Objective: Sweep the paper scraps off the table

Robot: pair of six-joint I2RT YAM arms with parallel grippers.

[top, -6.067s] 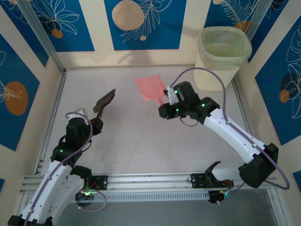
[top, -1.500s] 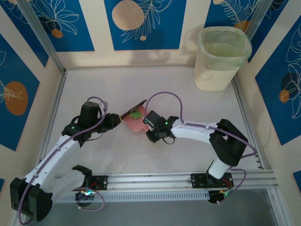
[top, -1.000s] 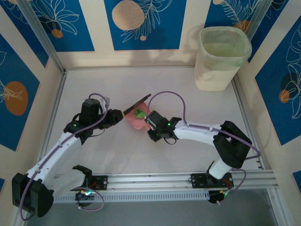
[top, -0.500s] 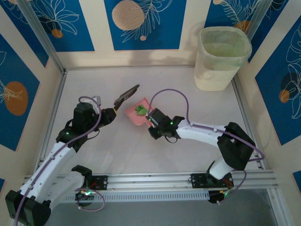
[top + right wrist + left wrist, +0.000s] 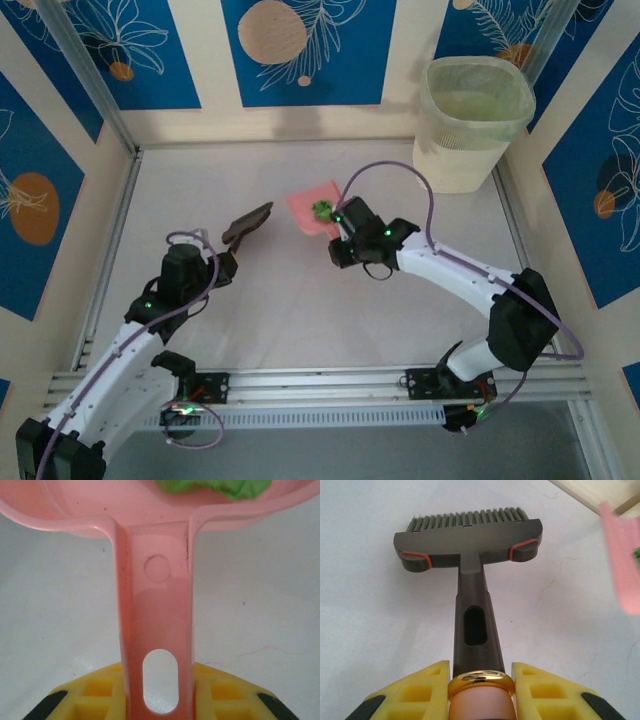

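Seemingly the carry step: right end effector [image 5: 157,692] clamped on flat pink plastic dustpan [image 5: 155,595] holding green paper scrap [image 5: 322,210], left end effector [image 5: 480,692] clamped on dark brush [image 5: 470,545]; next, likely tip into pale translucent bin [image 5: 475,125].

In your right wrist view, the top edge cuts off the green crumpled paper scrap [image 5: 215,487] and the wide part of the flat pink plastic dustpan [image 5: 157,605]. In your left wrist view, the dustpan is a blurry pink streak at the right edge, with a green speck you cannot make out. The bottom edge cuts off the handle end of the dark thin-handled plastic brush [image 5: 470,545]. From above, the scrap is too small to count its bits.
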